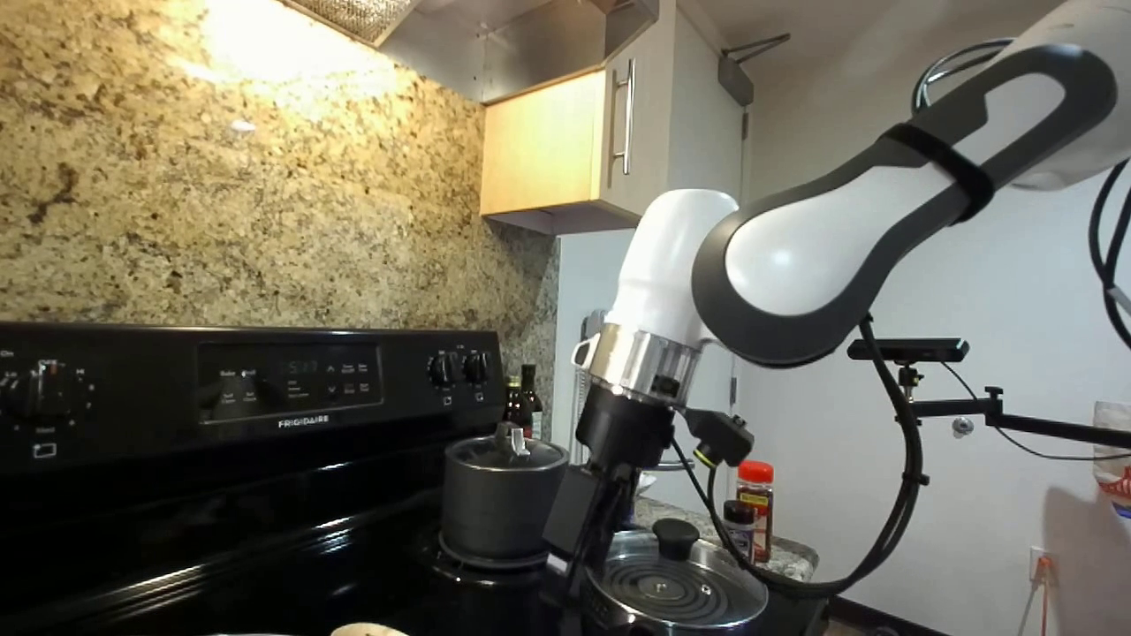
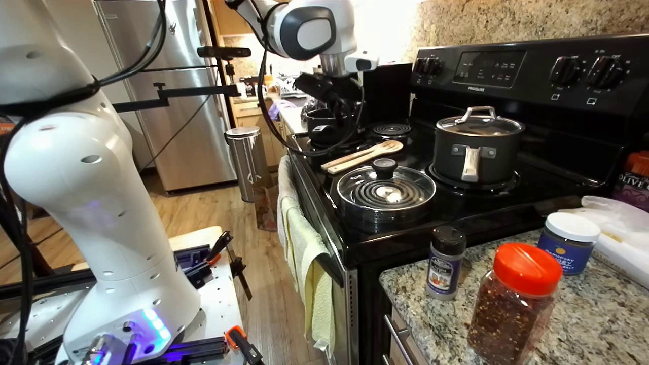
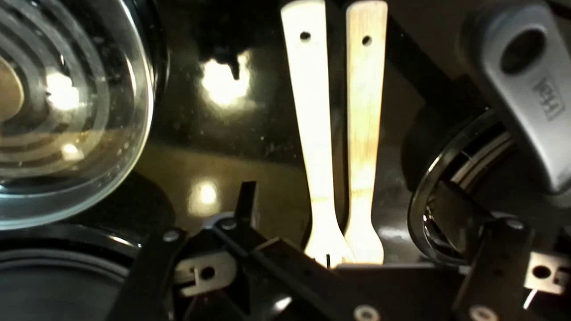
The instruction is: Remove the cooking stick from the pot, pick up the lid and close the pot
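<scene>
Jaws parted; stovetop strip point(image 3: 254, 127) between wooden utensils point(image 3: 316, 120) and glass lid point(image 3: 78, 120).

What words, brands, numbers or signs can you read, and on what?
"FRIGIDAIRE": stove panel
"On": stove panel
"OFF": above the knobs
"OLIVE": container at picture's edge, possibly cut off
Too small or blurred: clock digits, other panel print, grey handle lettering, labels on shaker, jars, bottles.

Two pale tan wooden cooking sticks point(image 3: 316, 133) are lying side by side on the black stovetop point(image 3: 258, 129), holed handles apart, wider ends overlapping. Just beside them the clear, metal-rimmed glass lid point(image 2: 388, 190) is resting flat, black knob up, while the dark pot point(image 3: 508, 174), partly hidden, is apparently standing open on their other side.
</scene>
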Controlling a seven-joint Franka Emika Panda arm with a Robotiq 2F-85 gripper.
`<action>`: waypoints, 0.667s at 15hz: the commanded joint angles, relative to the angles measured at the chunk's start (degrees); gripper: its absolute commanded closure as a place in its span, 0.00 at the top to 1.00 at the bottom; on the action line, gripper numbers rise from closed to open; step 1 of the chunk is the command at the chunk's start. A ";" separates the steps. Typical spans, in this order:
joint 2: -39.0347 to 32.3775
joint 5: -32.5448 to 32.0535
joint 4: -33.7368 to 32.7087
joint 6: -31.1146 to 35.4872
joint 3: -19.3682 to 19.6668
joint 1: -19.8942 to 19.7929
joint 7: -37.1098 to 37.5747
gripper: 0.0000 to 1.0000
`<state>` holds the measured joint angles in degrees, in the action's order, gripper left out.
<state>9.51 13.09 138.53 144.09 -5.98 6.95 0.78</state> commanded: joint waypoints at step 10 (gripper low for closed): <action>7.29 -2.37 -10.66 -17.35 6.23 -3.14 -2.34 1.00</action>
<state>14.85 10.85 129.34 132.34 -1.54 5.64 0.26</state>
